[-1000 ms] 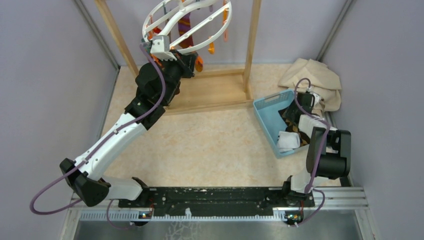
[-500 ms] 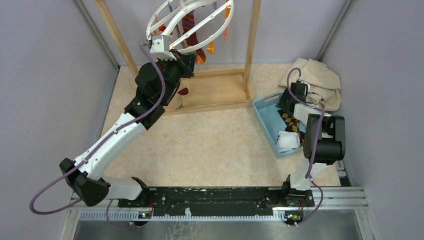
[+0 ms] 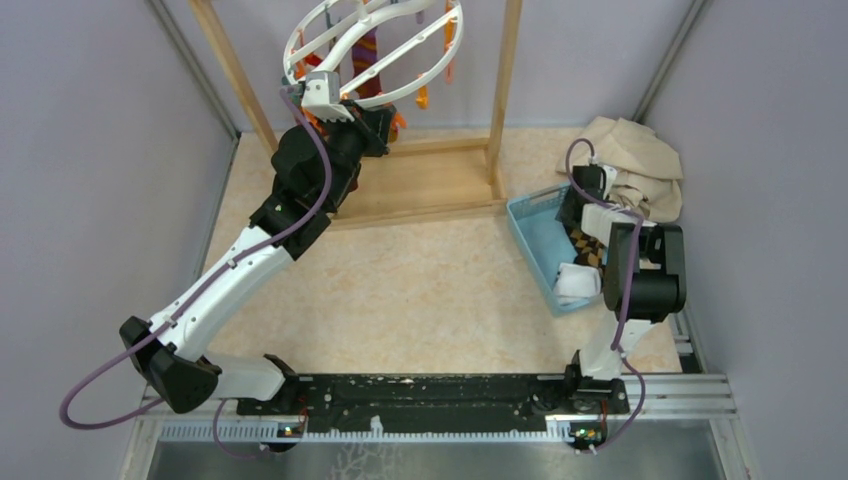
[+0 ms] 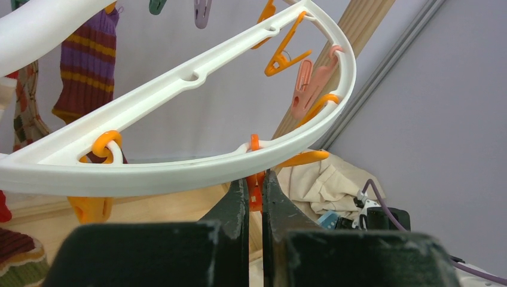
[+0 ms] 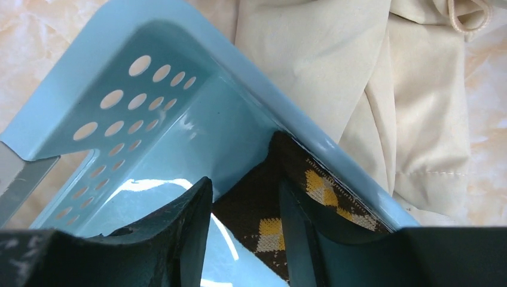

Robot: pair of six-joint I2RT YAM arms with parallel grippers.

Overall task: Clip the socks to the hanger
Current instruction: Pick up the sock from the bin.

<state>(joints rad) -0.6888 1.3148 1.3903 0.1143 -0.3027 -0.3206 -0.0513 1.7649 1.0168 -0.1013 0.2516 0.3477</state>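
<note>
Top external view: the hanger (image 3: 420, 85) hangs tilted inside the wooden frame (image 3: 505, 90) at the far left, and my left gripper (image 3: 383, 118) sits just under its near rim. My right gripper (image 3: 577, 205) reaches into the blue basket (image 3: 530, 215) at the right, beside the beige cloth (image 3: 630, 150). A brown-diamond sock (image 3: 583, 245) and a white sock (image 3: 577, 280) lie in that basket. Left wrist view: the left gripper (image 4: 255, 200) is clamped on an orange peg (image 4: 256, 179) that hangs from the ring's lower rim. A purple-striped sock (image 4: 86, 66) is already pegged on the far side. Right wrist view: the right gripper (image 5: 245, 233) has its fingers apart, straddling the brown-diamond sock (image 5: 266, 221) but not closed on it. The sock lies bunched against the basket's far wall. The visible part runs lengthwise from between the fingers up to the wall, then along the wall to the right. I cannot tell toe from cuff. I judge the step in hand to be picking up this sock. To do it well, I lower until both fingertips are past the fabric, keep clear of the wall and close near one end. I then lift straight up so the sock hangs along its long axis, ready for the held peg.
</note>
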